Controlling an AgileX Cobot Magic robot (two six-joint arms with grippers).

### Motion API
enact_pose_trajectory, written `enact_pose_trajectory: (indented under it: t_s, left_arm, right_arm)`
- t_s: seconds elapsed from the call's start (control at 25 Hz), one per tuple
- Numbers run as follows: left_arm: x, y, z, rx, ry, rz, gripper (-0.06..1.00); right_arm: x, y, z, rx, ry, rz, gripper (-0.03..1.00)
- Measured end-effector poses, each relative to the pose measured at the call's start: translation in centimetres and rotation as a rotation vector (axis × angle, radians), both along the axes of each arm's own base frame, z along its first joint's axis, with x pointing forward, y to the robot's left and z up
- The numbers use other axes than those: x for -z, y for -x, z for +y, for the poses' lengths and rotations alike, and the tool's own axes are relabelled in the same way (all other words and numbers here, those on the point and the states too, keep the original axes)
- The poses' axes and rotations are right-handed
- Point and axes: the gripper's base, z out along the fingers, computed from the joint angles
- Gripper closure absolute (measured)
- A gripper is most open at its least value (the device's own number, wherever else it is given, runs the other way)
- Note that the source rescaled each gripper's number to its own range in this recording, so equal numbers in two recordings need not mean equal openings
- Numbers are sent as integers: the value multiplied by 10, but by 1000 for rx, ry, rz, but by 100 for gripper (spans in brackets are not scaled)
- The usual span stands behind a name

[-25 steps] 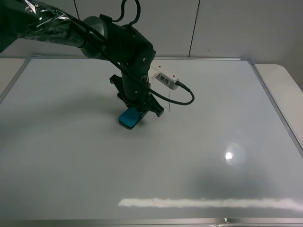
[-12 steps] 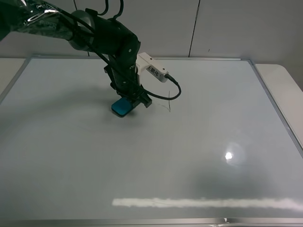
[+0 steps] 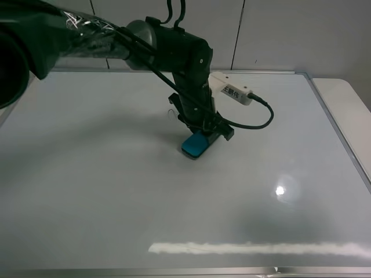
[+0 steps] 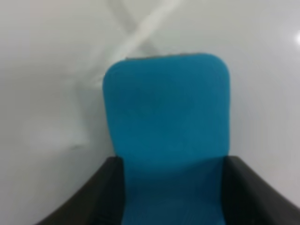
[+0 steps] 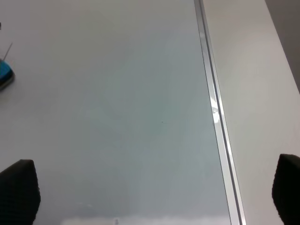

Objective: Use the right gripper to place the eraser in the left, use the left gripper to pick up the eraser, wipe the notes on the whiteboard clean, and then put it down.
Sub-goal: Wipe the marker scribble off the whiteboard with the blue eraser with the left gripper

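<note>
**Whiteboard** [image 3: 87, 191]: glossy white, silver-framed, lay flat and filled most of the high view. A pale streak of reflected light [image 3: 255, 249] ran along its near edge, with a small glare spot [image 3: 280, 190] to the right of centre.

**Table** [image 3: 348, 98]: off-white, showed beyond the board's right frame.

**Left arm** [image 3: 174, 49]: black and partly film-wrapped, reached in from the far left and bent down to the board's middle.

**Right gripper** [image 5: 152, 187]: was released, its two black fingertips [image 5: 18, 190] spread wide with nothing between them. It hung over the right part of the board, close to the right frame.

**Left gripper** [image 3: 203, 136]: pointed down and was clenched on the eraser, one black finger [image 4: 89, 197] against each long side.

**Eraser** [image 3: 194, 146]: a teal-blue block, was pressed flat on the board near its middle, a little toward the far side.

**White labelled box** [image 3: 232, 91]: was fixed on the left wrist.

**Black cable** [image 3: 264, 119]: looped from the box to the gripper.

**Notes** [image 5: 8, 50]: one thin dark stroke showed just beside the eraser.
</note>
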Motion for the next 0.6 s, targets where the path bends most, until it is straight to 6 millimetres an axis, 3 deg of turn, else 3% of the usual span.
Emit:
enact_pose_trajectory:
  t_s: [0.12,0.28,0.48,0.6]
  left_arm:
    - [4,7,-19,19,21,23,94]
    - [9,7,-26,40,11,39,94]
    - [11,-5,-18,46,13,50,94]
    - [11,-22,-3,21,19,27,94]
  right_arm:
    - [0,0,0,0,0,0,-3]
    - [0,0,0,0,0,0,-3]
    - [0,0,0,0,0,0,-3]
    - [0,0,0,0,0,0,-3]
